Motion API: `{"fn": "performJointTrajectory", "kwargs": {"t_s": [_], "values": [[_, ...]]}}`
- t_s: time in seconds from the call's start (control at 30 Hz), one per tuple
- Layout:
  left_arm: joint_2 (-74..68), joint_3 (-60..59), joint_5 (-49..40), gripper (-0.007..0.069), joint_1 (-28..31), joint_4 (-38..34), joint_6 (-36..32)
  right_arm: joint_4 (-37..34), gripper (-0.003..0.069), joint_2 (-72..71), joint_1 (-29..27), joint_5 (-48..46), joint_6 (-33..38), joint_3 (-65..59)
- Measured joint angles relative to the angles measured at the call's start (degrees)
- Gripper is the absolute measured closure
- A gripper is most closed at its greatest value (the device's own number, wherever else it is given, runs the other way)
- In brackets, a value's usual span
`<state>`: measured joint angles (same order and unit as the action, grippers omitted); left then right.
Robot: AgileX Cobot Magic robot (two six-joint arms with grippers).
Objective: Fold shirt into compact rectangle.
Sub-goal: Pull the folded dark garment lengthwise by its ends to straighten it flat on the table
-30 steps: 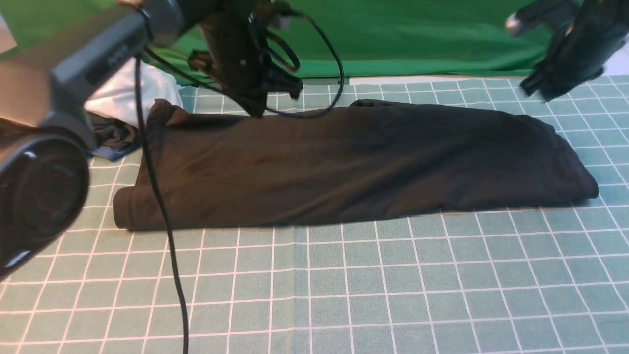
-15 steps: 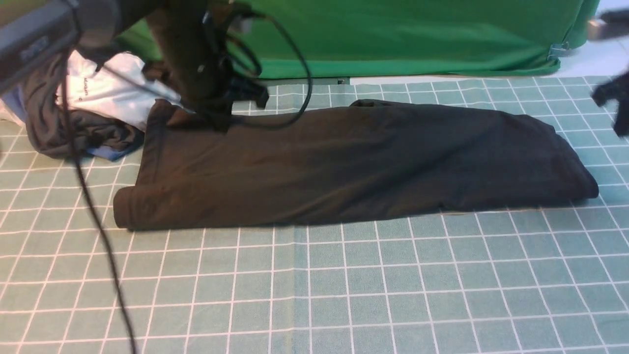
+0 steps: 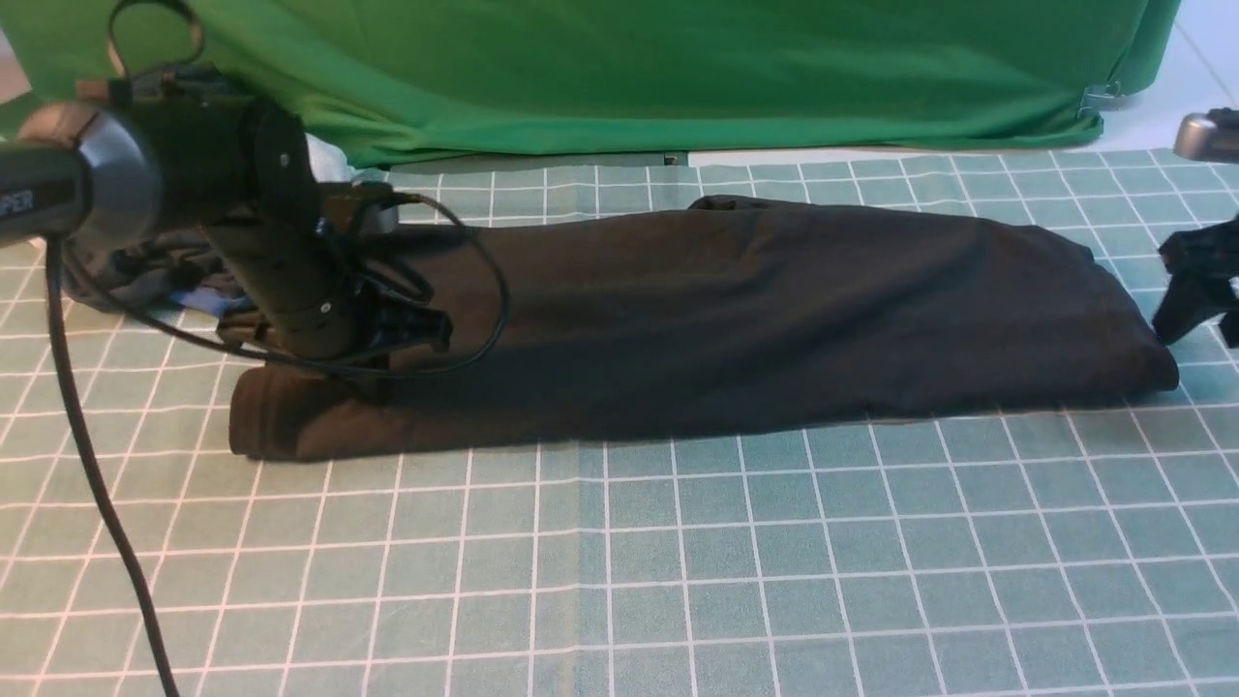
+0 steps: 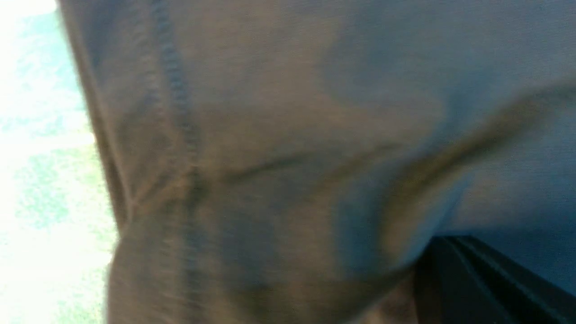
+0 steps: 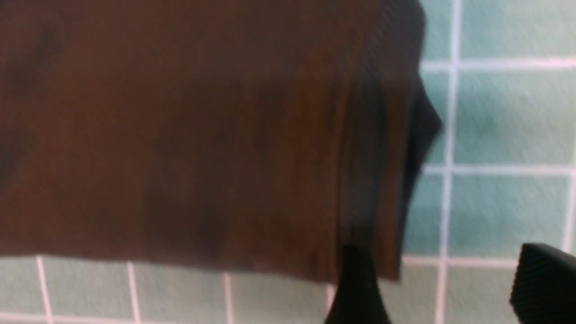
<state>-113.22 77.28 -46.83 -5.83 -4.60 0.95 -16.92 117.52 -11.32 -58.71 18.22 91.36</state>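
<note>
- Front view: the shirt [image 3: 736, 310] lies as a long folded band across the gridded desk [image 3: 678, 561]. It reaches from under the left hand [image 3: 373, 382] to just beside the right hand [image 3: 1195, 305].
- Only the front view shows the left hand set low on the shirt's end, with a clothes heap [image 3: 145, 271] behind that arm.
- Left wrist view: shirt [image 4: 270, 135] cloth and a seam [image 4: 175, 90] fill the picture, with one finger [image 4: 472, 283] against a bunched fold. That hand is shut, but I cannot tell whether it pinches cloth.
- Right wrist view: the right hand [image 5: 450, 288] is spread wide and empty. One finger [image 5: 355, 288] is at the shirt's [image 5: 180, 135] corner, the other over bare desk [image 5: 504, 126].
</note>
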Motion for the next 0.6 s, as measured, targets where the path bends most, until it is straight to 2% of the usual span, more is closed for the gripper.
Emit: {"fn": "performJointTrajectory", "kwargs": {"t_s": [0.1, 0.2, 0.23, 0.27, 0.33, 0.43, 0.6], "values": [[-0.63, -0.33, 0.4, 0.0613, 0.7, -0.59, 0.06, -0.63, 0.0228, 2.18, 0.57, 0.28, 0.12, 0.0], [-0.85, -0.33, 0.52, 0.0613, 0.7, -0.78, 0.11, -0.71, 0.0319, 4.02, 0.97, 0.47, 0.62, 0.0], [-0.92, -0.33, 0.59, 0.0613, 0.7, -0.78, 0.11, -0.84, 0.0402, 4.32, 0.99, 0.42, 1.43, -0.02], [-1.04, -0.33, 0.64, 0.0613, 0.7, -0.91, 0.11, -0.9, 0.0517, 4.44, 0.99, 0.42, 2.14, -0.02], [-1.1, -0.33, 0.7, 0.0613, 0.7, -1.09, 0.06, -0.52, 0.0603, 4.44, 0.99, 0.42, 3.09, -0.02], [-1.1, -0.33, 0.75, 0.0613, 0.82, -1.62, -0.95, 1.79, 0.0645, 4.44, 0.93, -0.9, 3.36, 0.78], [-1.1, -0.33, 0.81, 0.0613, 0.88, -1.83, -1.26, 5.67, 0.0652, 4.44, 0.93, -4.29, 3.22, 3.08]]}}
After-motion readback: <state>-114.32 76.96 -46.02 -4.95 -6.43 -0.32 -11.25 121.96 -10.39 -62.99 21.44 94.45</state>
